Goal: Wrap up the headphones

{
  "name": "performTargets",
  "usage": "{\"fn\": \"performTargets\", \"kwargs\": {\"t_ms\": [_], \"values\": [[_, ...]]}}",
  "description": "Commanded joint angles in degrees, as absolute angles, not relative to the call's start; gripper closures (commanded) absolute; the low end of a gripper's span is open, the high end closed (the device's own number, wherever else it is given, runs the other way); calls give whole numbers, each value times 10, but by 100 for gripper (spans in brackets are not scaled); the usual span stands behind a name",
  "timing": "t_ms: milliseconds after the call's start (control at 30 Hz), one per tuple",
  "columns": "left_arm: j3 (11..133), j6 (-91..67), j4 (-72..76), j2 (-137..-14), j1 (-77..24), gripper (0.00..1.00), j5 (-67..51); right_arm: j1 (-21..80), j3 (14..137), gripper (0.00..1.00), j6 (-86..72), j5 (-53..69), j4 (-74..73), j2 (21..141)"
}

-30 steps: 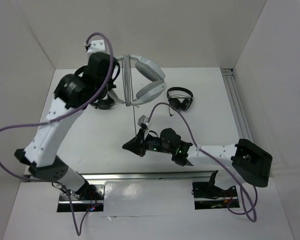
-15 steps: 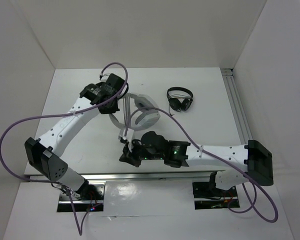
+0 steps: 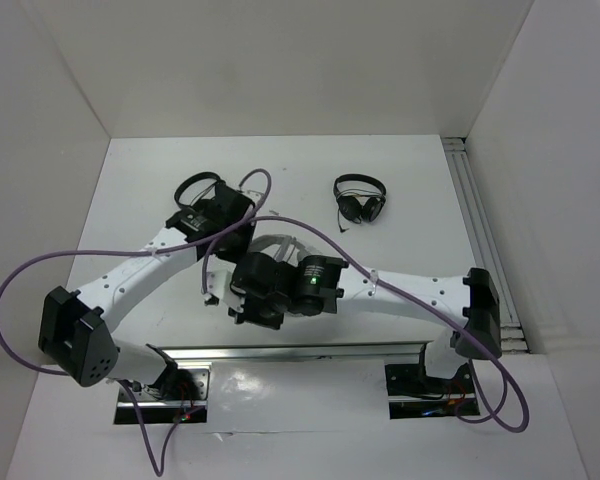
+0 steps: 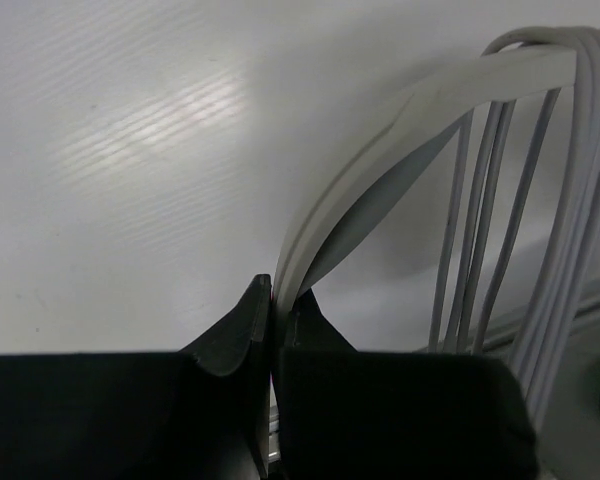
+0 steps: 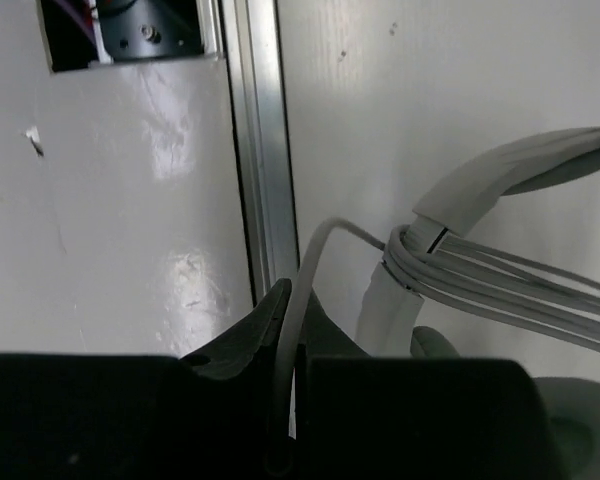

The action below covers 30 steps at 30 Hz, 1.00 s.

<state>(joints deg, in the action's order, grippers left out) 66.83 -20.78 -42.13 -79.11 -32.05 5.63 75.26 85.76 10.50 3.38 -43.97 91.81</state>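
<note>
Now pulled nearer, the large light grey headphones [image 5: 520,160] seem ready for another turn: left gripper [image 4: 277,300] clamps wide headband [image 4: 420,100], right gripper [image 5: 293,300] pinches thin grey cable [image 5: 305,255].

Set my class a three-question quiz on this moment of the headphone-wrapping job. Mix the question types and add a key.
1. True or false: the left gripper is shut on the headband of the grey headphones.
2. What does the right gripper pinch? A) the cable B) an earcup C) the metal rail
3. In the top view, how many small black headphones lie on the table?

Key:
1. True.
2. A.
3. Two: one behind the right arm, and one at the rear beside the left arm's wrist.
</note>
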Motion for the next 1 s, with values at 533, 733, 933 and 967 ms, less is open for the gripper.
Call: {"fn": "performTargets", "kwargs": {"t_ms": [533,733,933,967], "values": [[599,-134,-420,-743,-501,100,-24,828,833,99,117,-227,-532,889],[613,-134,-449,-732,-526,100,-24,828,816,88,117,-240,-519,884],[641,-153,-493,-738,-526,100,-18,828,809,74,105,-279,-531,878],[641,-153,-499,-738,-526,100,-18,828,803,74,99,-295,-531,872]]}}
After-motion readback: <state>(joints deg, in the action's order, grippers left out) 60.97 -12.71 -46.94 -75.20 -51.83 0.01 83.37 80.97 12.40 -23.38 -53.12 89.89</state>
